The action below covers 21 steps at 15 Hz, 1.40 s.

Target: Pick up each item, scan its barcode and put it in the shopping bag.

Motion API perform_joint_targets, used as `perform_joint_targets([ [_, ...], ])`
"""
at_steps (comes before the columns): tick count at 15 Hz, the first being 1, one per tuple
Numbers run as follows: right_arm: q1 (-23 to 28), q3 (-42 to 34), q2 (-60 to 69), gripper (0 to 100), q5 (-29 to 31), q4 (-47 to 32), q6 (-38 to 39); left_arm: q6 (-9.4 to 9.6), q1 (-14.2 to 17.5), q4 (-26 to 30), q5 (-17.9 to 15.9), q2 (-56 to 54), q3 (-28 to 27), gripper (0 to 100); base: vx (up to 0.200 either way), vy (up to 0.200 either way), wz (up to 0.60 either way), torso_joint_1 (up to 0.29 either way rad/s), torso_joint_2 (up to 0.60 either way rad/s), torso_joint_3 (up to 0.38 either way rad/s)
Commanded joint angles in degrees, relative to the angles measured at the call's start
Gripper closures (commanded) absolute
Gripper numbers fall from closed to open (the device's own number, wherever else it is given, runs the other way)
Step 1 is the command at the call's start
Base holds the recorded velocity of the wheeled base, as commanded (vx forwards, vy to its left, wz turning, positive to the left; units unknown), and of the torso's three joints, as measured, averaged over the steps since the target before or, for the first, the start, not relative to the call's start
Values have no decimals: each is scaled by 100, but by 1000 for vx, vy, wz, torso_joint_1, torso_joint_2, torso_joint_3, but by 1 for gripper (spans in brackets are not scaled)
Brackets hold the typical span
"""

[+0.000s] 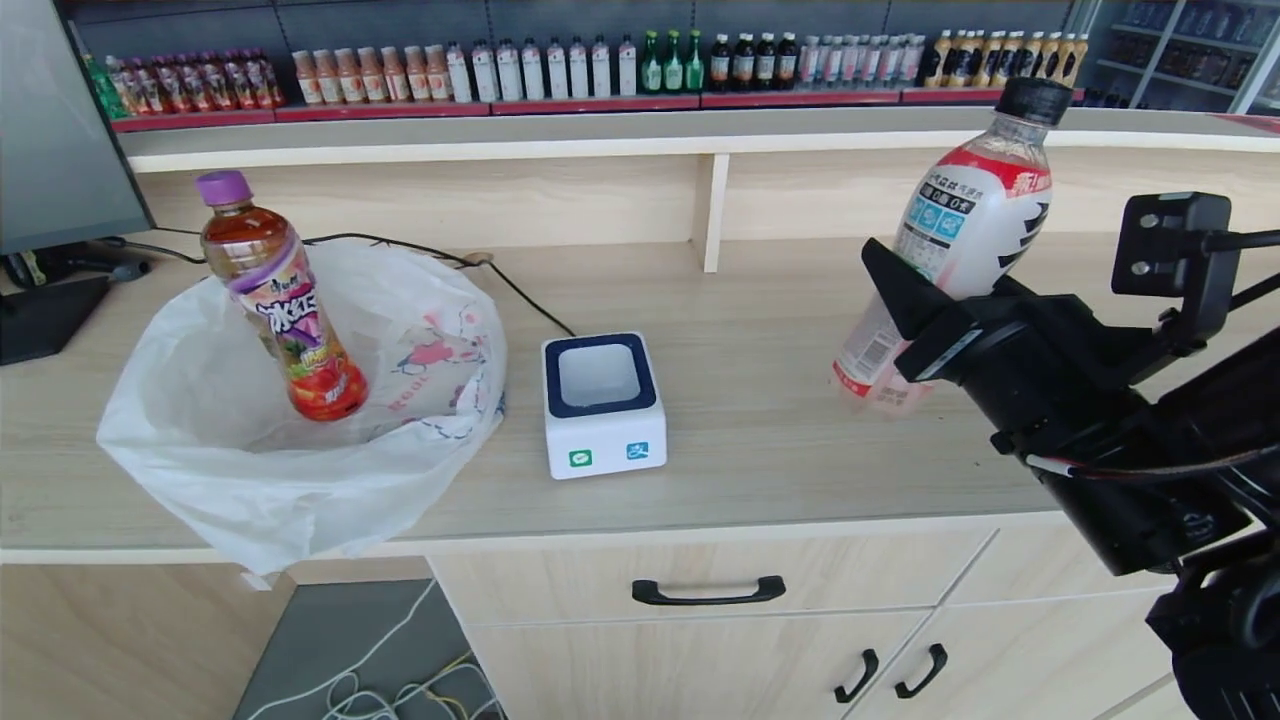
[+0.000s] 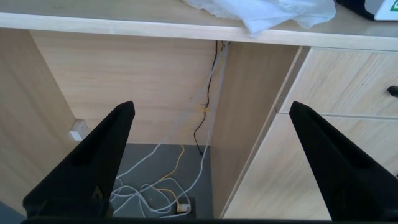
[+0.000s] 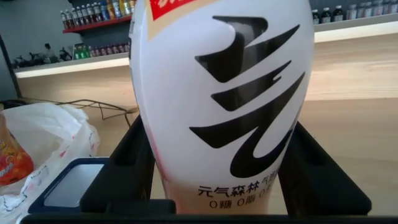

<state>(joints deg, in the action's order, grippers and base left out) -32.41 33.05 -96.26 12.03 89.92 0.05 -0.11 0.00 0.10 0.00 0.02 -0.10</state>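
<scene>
Bright even indoor light, soft shadows, bowed edges, near bottle (image 3: 217, 106) slightly blurred

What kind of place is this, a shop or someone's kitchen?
Probably a shop's checkout counter: rows of bottled drinks stand behind it, and a barcode scanner sits beside an open shopping bag.

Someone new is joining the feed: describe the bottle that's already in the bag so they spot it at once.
On the wooden counter, look to the robot's left for the white shopping bag beside the square scanner. The purple-capped bottle stands tilted in the bag's open mouth. Unlike the white-labelled black-capped bottle in the right gripper, it holds amber drink behind a purple-and-red label.
</scene>
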Motion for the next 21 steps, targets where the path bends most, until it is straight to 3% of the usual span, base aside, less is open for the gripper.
perform_joint_targets([
  [1, -2, 0, -7, 100, 1, 8, 13, -15, 0, -1, 0, -2, 1, 0, 0, 200, 0, -2, 2, 2],
  [5, -2, 35, -60, 100, 36, 8, -5, -7, 0, -1, 0, -2, 1, 0, 0, 200, 0, 1, 2, 5],
  [11, 7, -62, 98, 100, 291, 8, -40, 11, 0, -10, -9, -2, 1, 0, 0, 0, 0, 0, 0, 0],
  [16, -2, -246, 81, 100, 150, 8, -5, 11, 0, -10, -9, -2, 1, 0, 0, 0, 0, 0, 0, 0],
  [21, -81, -18, -130, 100, -96, 8, -690, 11, 0, -10, -9, -2, 1, 0, 0, 0, 0, 0, 0, 0],
])
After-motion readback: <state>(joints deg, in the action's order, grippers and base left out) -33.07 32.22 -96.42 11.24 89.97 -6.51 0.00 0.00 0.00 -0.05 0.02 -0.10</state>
